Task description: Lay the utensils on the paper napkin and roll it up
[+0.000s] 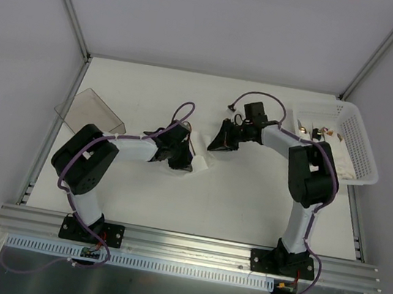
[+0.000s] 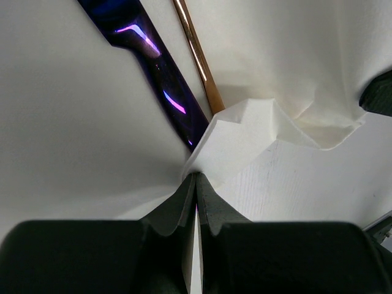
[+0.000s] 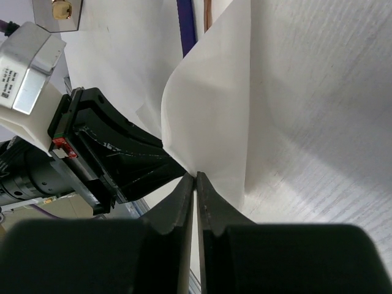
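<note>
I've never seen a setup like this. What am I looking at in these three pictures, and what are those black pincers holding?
The wide picture is taken from above and shows two robot arms bolted to the near edge of a white table: the left arm and the right arm. The other two pictures come from small cameras on each wrist, looking along that arm's own two fingers.

On the table there is a smoky clear container on the left and a white perforated basket on the right. Between the arms is the paper napkin.

The left gripper is pinched shut on a fold of the napkin, and the right gripper is pinched shut on another part of the sheet. The utensils, one dark and shiny and one copper-coloured, lie against the napkin, partly covered by it.
</note>
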`<action>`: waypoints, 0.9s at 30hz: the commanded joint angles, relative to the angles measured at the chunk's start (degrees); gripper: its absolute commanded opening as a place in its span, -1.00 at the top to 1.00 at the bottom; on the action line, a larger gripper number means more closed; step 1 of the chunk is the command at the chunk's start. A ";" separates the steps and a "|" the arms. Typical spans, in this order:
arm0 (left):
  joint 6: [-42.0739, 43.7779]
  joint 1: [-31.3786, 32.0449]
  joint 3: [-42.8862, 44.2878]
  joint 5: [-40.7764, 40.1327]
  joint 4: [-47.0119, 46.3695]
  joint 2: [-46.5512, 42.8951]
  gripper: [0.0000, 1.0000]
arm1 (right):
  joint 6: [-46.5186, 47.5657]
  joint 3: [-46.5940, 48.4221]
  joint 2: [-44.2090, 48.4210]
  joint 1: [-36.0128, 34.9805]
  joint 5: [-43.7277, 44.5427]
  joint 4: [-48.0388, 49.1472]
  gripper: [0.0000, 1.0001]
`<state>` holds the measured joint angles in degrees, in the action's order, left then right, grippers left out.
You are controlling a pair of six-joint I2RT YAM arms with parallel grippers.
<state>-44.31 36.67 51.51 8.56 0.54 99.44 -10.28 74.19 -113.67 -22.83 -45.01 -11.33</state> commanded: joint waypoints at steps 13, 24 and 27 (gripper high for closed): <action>0.90 -0.89 -1.85 -3.20 3.95 1.02 0.94 | -12.81 -3.09 -0.59 -4.50 -4.55 5.96 0.95; 1.16 -0.98 -2.99 -3.72 3.86 -0.30 0.94 | -21.97 -5.81 -4.46 -6.09 -6.22 13.61 0.99; 1.42 -0.98 -3.60 -3.90 3.60 -1.17 0.94 | -23.55 -6.52 -5.60 -6.44 -6.40 15.37 0.99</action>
<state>-44.31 36.62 50.41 8.51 -0.60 98.94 -30.63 68.25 -118.26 -28.56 -49.32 1.30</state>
